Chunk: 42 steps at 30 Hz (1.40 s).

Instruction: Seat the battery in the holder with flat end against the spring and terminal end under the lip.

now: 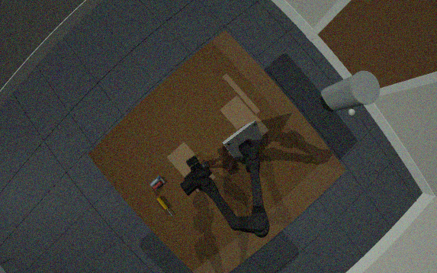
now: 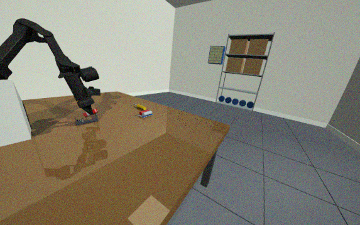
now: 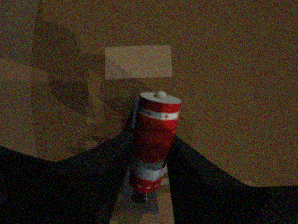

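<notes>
The red battery (image 2: 95, 111) (image 3: 157, 137) with white bands is held between the fingers of my gripper (image 2: 90, 113) (image 3: 152, 138), which is shut on it. Its terminal end with the pale nub points to the top of the wrist view. In the exterior view the battery is slightly tilted, its right end higher, just above the dark grey holder (image 2: 87, 120) (image 3: 146, 204). The holder lies on the table, mostly hidden under the battery in the wrist view. Whether the battery touches it, and where the lip is, I cannot tell. In the top view the arm hides both.
A small blue tray with red and white cylinders (image 1: 158, 184) (image 2: 146, 113) lies on the wooden table (image 1: 147, 141) (image 2: 130, 148), off to one side. A yellow-handled screwdriver (image 1: 162, 202) (image 2: 141, 107) lies near it. The arm's base stands on a white block (image 2: 2, 113).
</notes>
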Motion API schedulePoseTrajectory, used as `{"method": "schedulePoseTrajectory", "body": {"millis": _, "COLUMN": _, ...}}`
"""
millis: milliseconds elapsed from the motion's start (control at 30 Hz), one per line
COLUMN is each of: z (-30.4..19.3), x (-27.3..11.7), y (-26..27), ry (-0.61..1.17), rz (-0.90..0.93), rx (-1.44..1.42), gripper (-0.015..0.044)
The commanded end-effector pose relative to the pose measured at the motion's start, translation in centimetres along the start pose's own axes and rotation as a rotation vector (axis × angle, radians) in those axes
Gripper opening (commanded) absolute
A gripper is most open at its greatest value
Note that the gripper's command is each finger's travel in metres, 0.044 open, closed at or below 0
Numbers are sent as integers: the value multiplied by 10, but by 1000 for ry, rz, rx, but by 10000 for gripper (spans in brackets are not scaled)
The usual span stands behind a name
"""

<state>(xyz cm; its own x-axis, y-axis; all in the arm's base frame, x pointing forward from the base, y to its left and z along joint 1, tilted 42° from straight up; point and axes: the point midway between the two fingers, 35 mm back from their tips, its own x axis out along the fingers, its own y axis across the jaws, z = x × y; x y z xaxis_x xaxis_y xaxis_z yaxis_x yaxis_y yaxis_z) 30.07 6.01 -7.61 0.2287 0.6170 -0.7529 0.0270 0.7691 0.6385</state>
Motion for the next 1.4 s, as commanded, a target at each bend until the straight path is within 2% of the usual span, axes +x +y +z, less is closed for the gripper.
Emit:
{"method": "schedulePoseTrajectory", "body": {"millis": 0, "z": -4, "x": 3, "y": -2, "ry": -11, "rz": -8, "rx": 8, "gripper": 80}}
{"method": "schedulePoseTrajectory", "body": {"millis": 1367, "z": -18, "x": 13, "y": 0, "ry": -213, "rz": -22, "rx": 22, "gripper": 80}}
